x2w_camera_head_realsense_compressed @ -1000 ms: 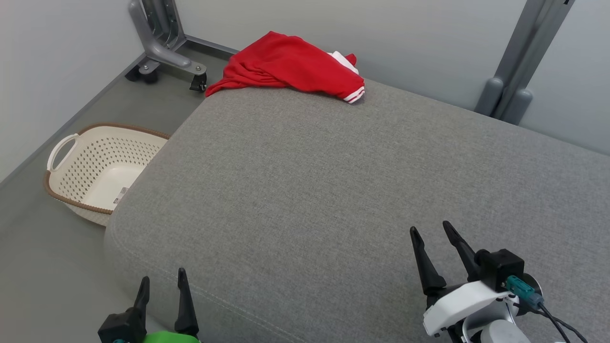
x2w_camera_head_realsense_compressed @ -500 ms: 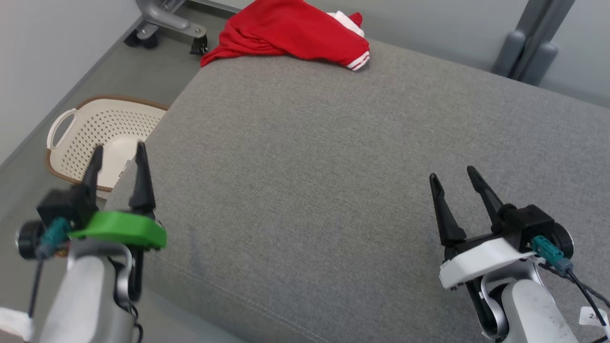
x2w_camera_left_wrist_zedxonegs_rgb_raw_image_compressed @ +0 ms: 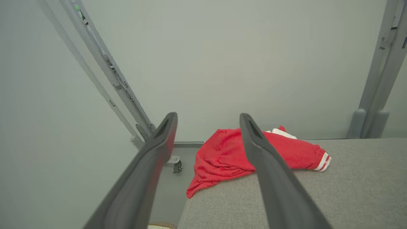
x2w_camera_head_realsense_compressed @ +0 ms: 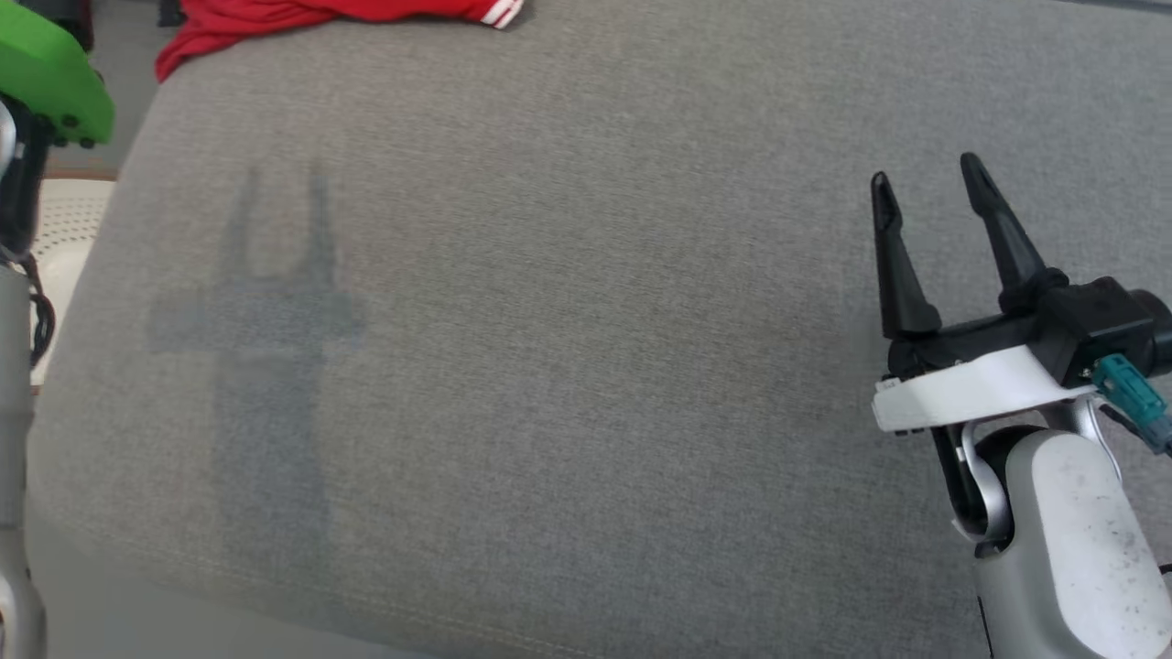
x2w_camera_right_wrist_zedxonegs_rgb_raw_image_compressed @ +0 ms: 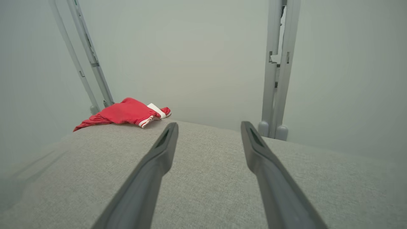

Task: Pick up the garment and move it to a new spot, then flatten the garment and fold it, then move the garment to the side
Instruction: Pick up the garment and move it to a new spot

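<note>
Left arm [x2w_camera_head_realsense_compressed: 41, 78] now higher, both jaws wide apart, empty; red garment [x2w_camera_head_realsense_compressed: 302, 14] on cushion's [x2w_camera_head_realsense_compressed: 549, 366] far corner, basket [x2w_camera_head_realsense_compressed: 69, 229] interior partly visible.

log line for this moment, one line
phase: pre-grasp | garment: crumpled on cushion corner, untouched | left end effector: open, empty | right end effector: open, empty

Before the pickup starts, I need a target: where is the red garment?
The red garment lies bunched on the far left corner of the grey cushion, at the head view's top left, one edge drooping over the side.
</note>
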You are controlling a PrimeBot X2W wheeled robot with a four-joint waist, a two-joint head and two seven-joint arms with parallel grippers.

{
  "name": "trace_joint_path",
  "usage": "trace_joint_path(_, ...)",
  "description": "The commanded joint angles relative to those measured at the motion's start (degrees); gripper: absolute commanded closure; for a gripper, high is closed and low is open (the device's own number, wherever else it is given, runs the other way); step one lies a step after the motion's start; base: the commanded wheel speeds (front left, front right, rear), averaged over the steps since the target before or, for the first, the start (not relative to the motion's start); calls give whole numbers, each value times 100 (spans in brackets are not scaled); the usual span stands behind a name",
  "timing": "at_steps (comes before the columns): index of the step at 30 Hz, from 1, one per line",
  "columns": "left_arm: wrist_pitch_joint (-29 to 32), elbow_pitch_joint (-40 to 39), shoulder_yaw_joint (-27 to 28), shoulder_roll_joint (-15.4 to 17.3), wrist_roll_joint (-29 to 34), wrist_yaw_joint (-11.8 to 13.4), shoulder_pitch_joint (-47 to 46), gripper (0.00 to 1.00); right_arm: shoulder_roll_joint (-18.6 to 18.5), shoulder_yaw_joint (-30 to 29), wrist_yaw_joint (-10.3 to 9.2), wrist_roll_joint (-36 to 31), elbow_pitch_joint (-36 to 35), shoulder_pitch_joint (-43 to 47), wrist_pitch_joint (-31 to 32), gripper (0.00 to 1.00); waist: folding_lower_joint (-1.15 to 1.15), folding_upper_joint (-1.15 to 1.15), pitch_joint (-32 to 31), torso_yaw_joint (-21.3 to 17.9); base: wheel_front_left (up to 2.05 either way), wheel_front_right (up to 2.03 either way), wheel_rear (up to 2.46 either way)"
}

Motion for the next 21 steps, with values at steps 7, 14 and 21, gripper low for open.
trace_joint_path(7, 498, 869, -131, 269, 15, -17, -1154, 0, -14, -84, -9, -65, -537, -218, -86, 0, -1, 0, 1578, -1460, 0, 0, 0)
trace_joint_path(14, 512, 1514, -130, 272, 10, 105, -1634, 0, -12, -49, -9, -268, -1112, -171, -133, 0, -1, 0, 1993, -1813, 0, 0, 0)
trace_joint_path(21, 546, 2091, -72, 154, -142, 144, -1875, 0, -11, 21, -9, -315, -1729, -41, -55, 0, -1, 0, 2257, -2024, 0, 0, 0)
